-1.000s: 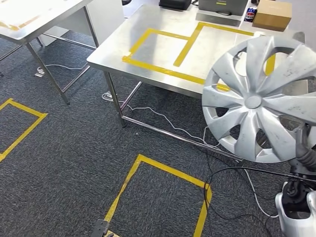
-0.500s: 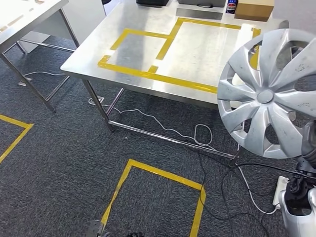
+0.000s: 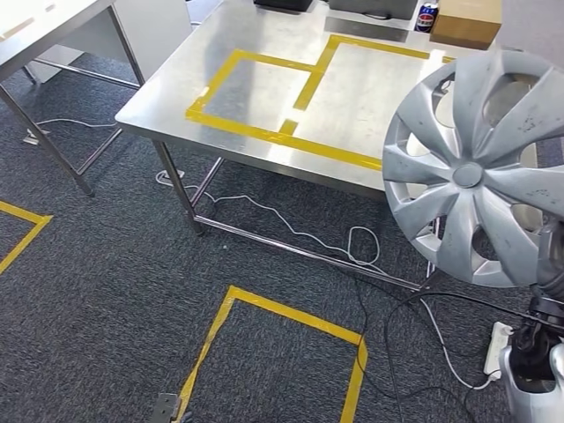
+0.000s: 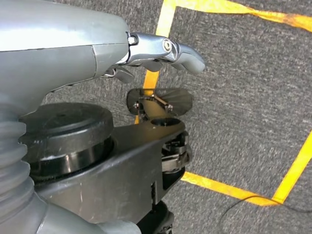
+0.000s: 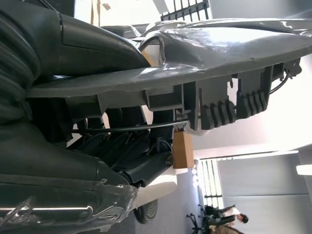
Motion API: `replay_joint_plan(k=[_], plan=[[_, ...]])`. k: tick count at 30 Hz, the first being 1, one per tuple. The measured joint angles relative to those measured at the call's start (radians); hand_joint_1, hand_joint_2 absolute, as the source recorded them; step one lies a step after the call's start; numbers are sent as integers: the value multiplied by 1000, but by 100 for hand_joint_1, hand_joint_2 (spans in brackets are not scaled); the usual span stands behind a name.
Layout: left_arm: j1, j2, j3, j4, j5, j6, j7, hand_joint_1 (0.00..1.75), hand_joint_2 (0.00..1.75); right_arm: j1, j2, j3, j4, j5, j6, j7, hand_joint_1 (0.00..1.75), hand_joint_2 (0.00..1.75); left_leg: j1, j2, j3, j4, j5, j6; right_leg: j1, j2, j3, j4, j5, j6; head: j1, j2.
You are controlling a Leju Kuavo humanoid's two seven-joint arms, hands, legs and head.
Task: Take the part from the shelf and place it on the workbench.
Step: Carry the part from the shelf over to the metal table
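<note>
Since a second ago the camera has swung, so the steel desk (image 3: pixel 219 75) sits nearer and more central; the right hand (image 3: pixel 549 264) grips the silver hubcap (image 3: pixel 469 172), held upright in the air beside the desk's near corner; the left hand (image 4: pixel 162 48) hangs over carpet, fingers (image 4: pixel 184 51) extended, holding nothing.

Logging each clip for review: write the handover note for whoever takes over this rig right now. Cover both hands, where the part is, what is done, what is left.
Right hand: grips the silver hubcap at its lower rim and holds it upright in the air, off the shelf.
Left hand: holds nothing, hangs over the carpet.
Workbench: steel top with yellow tape rectangles, ahead of the robot; the hubcap is not on it.
Done: part picked up.
Left: close in on the bench and set the hubcap down, probably inside a taped area.
</note>
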Motion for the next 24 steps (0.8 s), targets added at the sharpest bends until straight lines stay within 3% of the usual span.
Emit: replay_joint_plan(k=[13, 17, 20, 22, 24], plan=[[-1, -8, -2, 0, -23, -10, 3, 0, 175, 20, 0, -7, -61, 10, 22, -4, 175, 175, 0, 0, 5, 2, 0, 5, 1, 0, 6, -3, 4, 6, 0, 0], [-2, -8, -4, 0, -24, -10, 3, 0, 175, 28, 0, -5, -82, 15, 23, 0, 175, 175, -2, -1, 6, 8, -8, 14, 0, 1, 16, -6, 2, 14, -1, 0], [-3, -9, -4, 0, -23, -11, 5, 0, 175, 36, 0, -4, -92, 18, 23, 4, 175, 175, 1, 1, 21, -6, -17, 29, 1, -1, 32, -9, 5, 27, 0, 0], [-3, -10, -4, 0, -23, -13, 7, 0, 175, 37, 0, -4, -97, 20, 23, 6, 175, 175, 6, 2, 40, -15, -17, 35, 3, -8, 17, 35, -29, 25, 4, 0], [-4, -12, -4, 0, -23, -14, 9, 0, 175, 38, 0, -4, -101, 21, 23, 6, 175, 175, 8, 4, 48, -16, -18, 37, 6, -14, -47, 159, -90, 23, 8, 0]])
